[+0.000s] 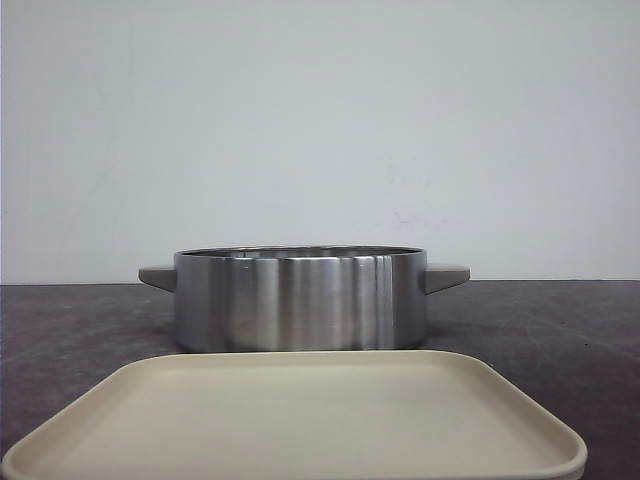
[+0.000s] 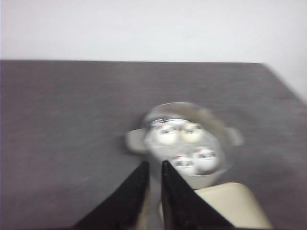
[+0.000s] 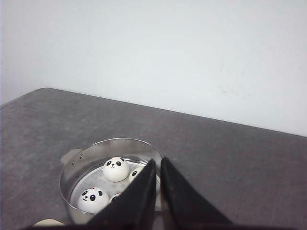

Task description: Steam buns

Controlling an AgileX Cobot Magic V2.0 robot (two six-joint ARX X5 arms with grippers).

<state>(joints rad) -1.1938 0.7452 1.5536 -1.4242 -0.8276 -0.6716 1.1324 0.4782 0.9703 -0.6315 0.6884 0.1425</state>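
A: Nearest the front camera, what is there?
B: 1 cream tray (image 1: 300, 420), bare, and just behind it 1 steel pot (image 1: 300, 300) with 2 side handles, on the dark table (image 1: 70, 330).
A: And the buns?
B: 4 panda buns (image 2: 186, 146) inside the pot (blurred in the left wrist view). They lie beyond and below both grippers, apart from them.
A: Fingers?
B: Left gripper (image 2: 154, 165) and right gripper (image 3: 158, 162): each pair nearly together, a thin gap, gripping nothing.
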